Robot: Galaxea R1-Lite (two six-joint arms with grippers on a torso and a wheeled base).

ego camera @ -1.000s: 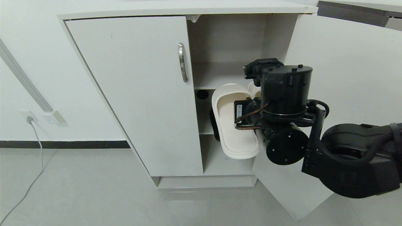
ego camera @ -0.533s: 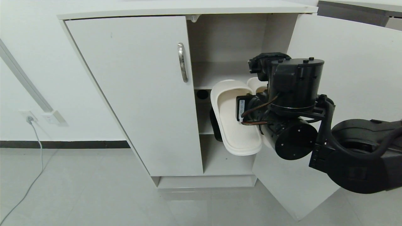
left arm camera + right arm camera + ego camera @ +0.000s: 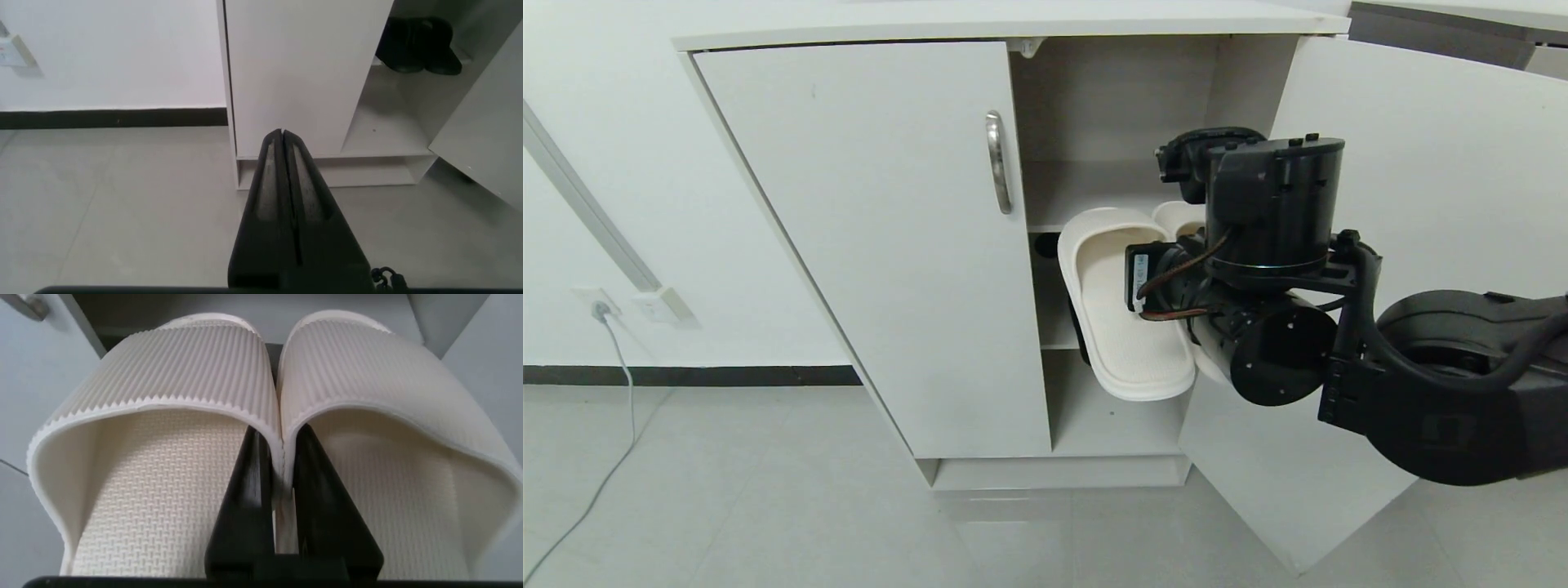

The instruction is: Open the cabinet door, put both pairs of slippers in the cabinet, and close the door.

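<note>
A white cabinet [image 3: 866, 229] stands with its left door shut and its right door [image 3: 1405, 204] swung open. My right gripper [image 3: 282, 449] is shut on the inner strap edges of a pair of white slippers [image 3: 163, 457], one on each side of it. The white slippers [image 3: 1123, 318] hang toes up in front of the open compartment, level with the middle shelf. Behind them a pair of black slippers [image 3: 421, 45] rests on a lower shelf. My left gripper [image 3: 282, 143] is shut and holds nothing, low over the floor and facing the cabinet.
The shut door has a metal handle [image 3: 997, 162] next to the opening. The open door stands close to the right of my right arm. A wall socket and grey cord [image 3: 600, 310] are at far left. Grey tiled floor [image 3: 768, 506] lies before the cabinet.
My right arm has carried the white slippers slightly up and to the left, nearer the cabinet opening. The doors and black slippers have stayed put.
</note>
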